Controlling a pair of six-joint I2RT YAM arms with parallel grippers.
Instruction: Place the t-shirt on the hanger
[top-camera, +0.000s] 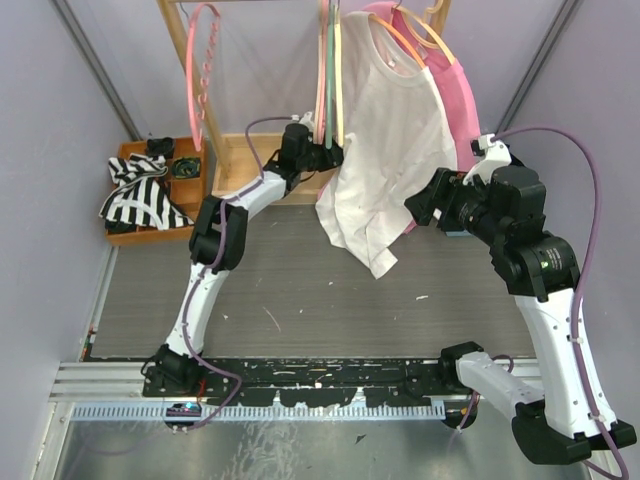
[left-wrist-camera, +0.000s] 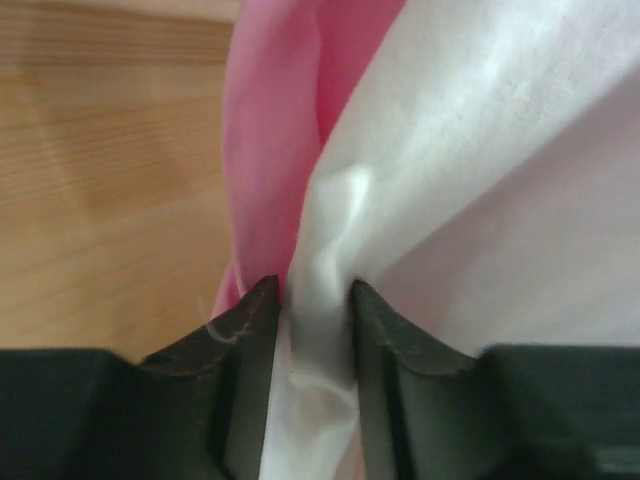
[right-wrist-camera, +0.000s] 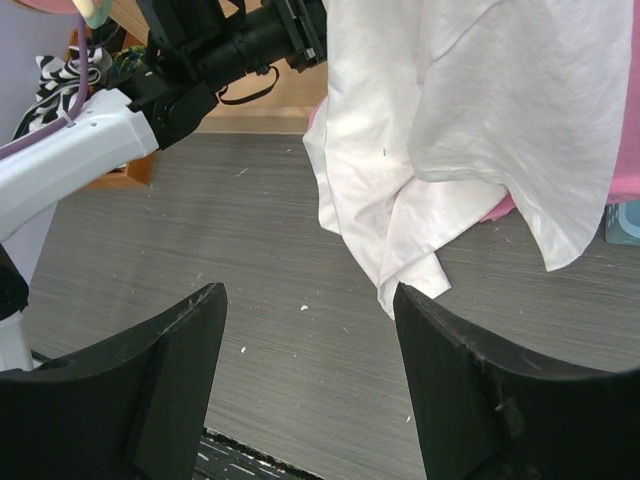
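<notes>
Fingers (left-wrist-camera: 250, 340) pinch t-shirt (left-wrist-camera: 480, 200), grey table (top-camera: 300, 290), lilac-looking walls (top-camera: 60, 120)

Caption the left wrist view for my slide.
Left pincer pinches a fold of the plain white cotton t-shirt, pink t-shirt behind.

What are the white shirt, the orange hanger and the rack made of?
The t-shirt looks like thin, matte cotton cloth: soft folds and creases. The hanger seems smooth plastic, evenly orange, though coated metal is possible. The rack looks like pale wood, its grain showing.
</notes>
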